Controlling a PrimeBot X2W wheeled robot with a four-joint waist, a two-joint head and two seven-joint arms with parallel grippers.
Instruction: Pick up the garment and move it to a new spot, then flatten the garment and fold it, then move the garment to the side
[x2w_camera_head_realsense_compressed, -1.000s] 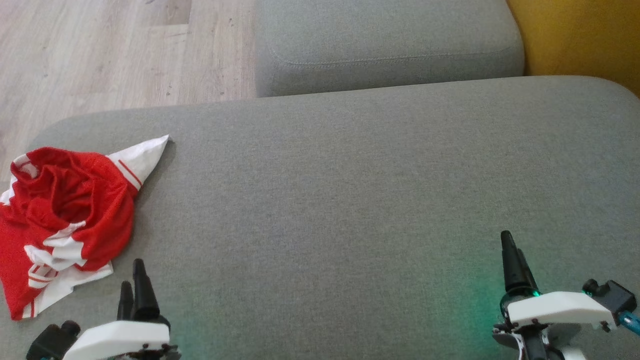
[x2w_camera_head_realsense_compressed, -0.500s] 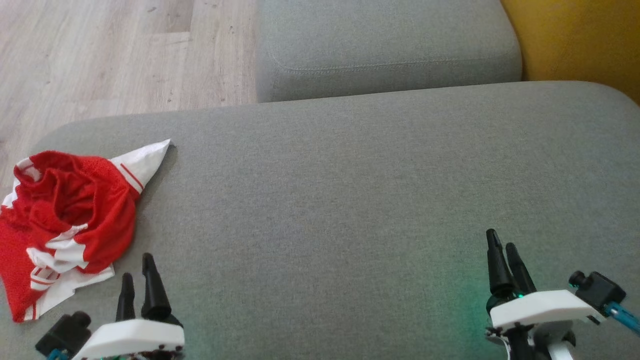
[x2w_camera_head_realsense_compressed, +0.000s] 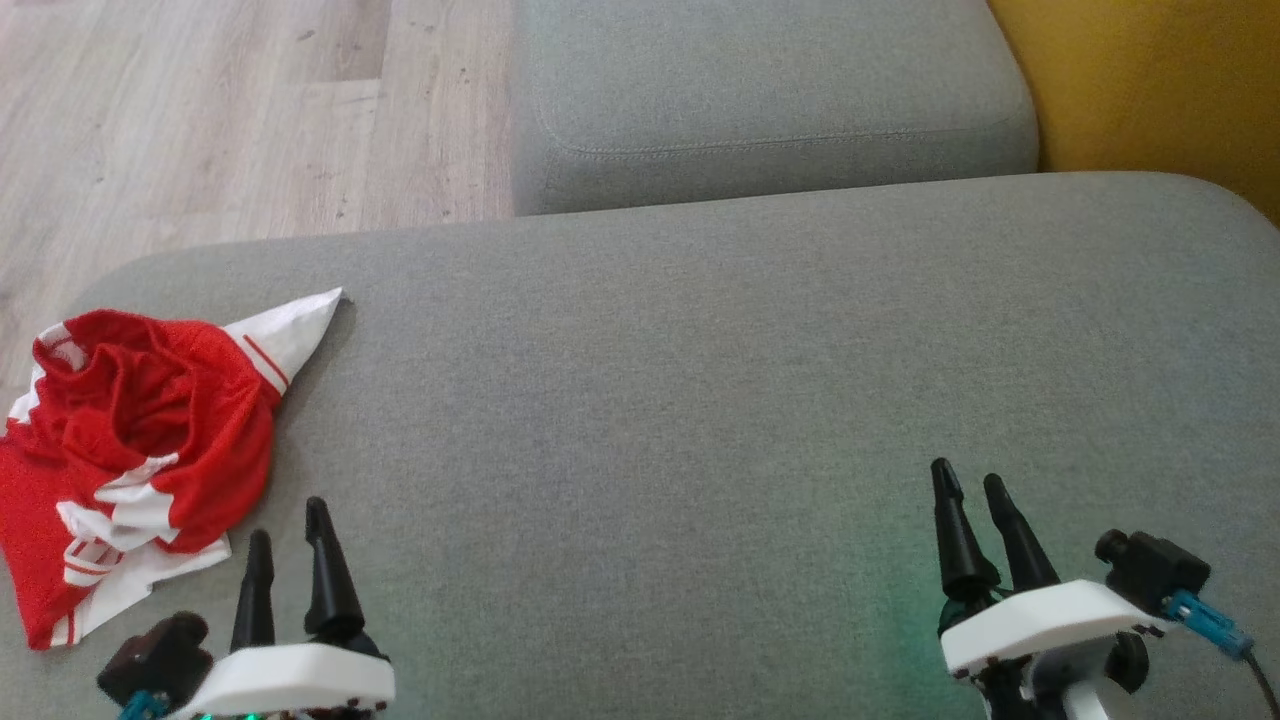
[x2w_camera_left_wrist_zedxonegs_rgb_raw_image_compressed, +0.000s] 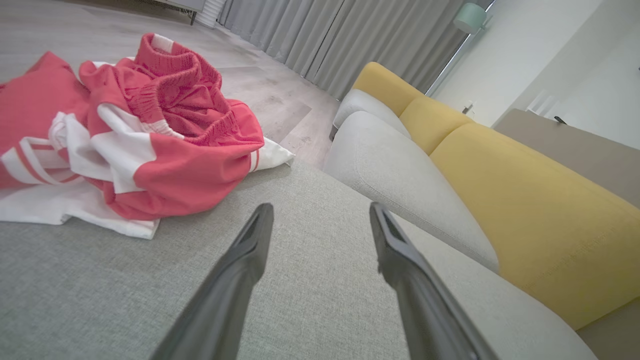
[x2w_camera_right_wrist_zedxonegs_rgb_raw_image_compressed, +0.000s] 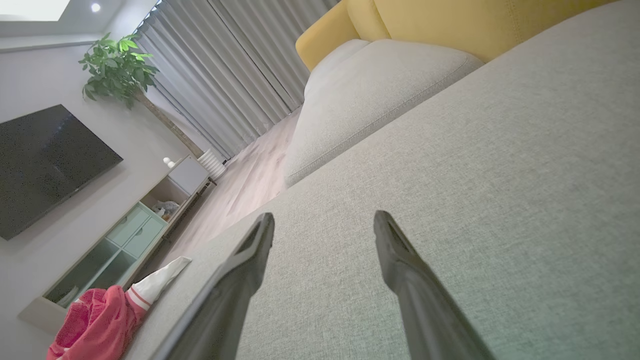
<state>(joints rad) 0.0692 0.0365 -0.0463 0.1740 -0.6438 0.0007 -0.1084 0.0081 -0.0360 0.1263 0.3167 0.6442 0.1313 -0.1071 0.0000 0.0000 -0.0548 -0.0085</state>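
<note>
On the grey sofa cushion (x2w_camera_head_realsense_compressed: 700, 400), at its left edge, the red-and-white garment (x2w_camera_head_realsense_compressed: 140, 430) lies crumpled. It looks light, soft and saggy, best pinched at a raised fold. The left gripper (x2w_camera_head_realsense_compressed: 288, 520) hovers just beside it and the right gripper (x2w_camera_head_realsense_compressed: 968, 478) well apart, both with fingers spread and empty.

Head view: left gripper (x2w_camera_head_realsense_compressed: 288, 520) low at 7 o'clock, right gripper (x2w_camera_head_realsense_compressed: 967, 473) at 5 o'clock, both with fingers spread apart, pointing roughly toward 12 o'clock.
</note>
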